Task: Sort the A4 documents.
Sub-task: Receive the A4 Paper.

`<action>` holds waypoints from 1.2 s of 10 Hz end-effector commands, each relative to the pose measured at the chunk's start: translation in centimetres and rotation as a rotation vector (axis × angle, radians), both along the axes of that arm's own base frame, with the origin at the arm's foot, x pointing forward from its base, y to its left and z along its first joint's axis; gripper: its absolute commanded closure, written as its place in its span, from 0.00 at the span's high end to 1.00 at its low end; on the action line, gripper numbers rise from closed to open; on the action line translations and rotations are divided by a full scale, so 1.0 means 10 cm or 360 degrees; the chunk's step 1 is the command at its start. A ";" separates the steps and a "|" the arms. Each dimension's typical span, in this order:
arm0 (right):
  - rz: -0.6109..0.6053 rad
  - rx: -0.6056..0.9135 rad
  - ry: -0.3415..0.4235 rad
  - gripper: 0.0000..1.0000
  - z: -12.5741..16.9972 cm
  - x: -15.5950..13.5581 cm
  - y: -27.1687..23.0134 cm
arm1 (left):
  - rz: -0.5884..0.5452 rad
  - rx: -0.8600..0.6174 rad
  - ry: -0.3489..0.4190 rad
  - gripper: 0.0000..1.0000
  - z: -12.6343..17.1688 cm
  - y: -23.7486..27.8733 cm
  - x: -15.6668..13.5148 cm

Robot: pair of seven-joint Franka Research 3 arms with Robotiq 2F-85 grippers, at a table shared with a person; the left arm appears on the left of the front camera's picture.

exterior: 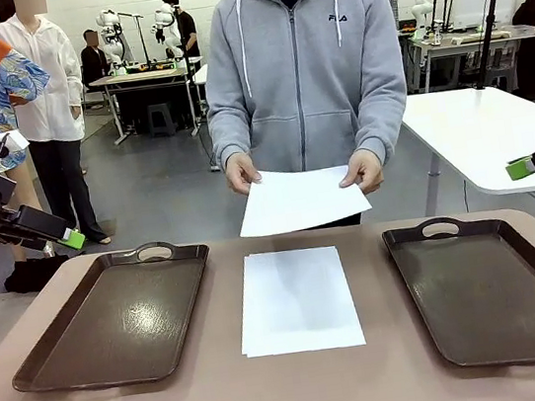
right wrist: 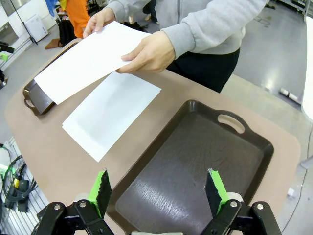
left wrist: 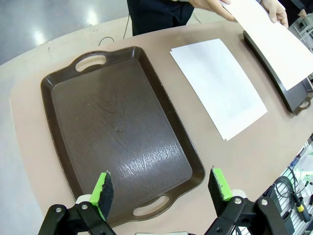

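White A4 documents lie in a small stack mid-table between two dark brown trays. The person in a grey hoodie holds another white sheet in both hands above the table's far edge; it also shows in the right wrist view and the left wrist view. My left gripper hangs open and empty above the near end of the left tray; in the front view its green tip sits far left. My right gripper hangs open and empty over the right tray, its green tip at far right.
The left tray and right tray are both empty. The stack lies flat on the tan tabletop. A white table stands behind at right. Other people stand farther back.
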State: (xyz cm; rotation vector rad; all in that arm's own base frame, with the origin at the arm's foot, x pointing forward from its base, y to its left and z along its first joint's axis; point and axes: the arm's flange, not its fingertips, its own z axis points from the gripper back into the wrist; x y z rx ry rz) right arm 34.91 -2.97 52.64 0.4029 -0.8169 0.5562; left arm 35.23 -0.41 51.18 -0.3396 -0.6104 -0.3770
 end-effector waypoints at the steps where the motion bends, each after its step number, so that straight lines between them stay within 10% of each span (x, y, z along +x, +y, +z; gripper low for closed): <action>1: 0.0005 0.0008 0.0004 1.00 -0.01 0.01 0.00 | -0.0001 -0.0008 0.0002 1.00 -0.01 0.01 0.00; 12: 0.0005 0.0008 0.0004 1.00 -0.01 0.01 0.00 | -0.0001 -0.0008 0.0002 1.00 -0.01 0.01 0.00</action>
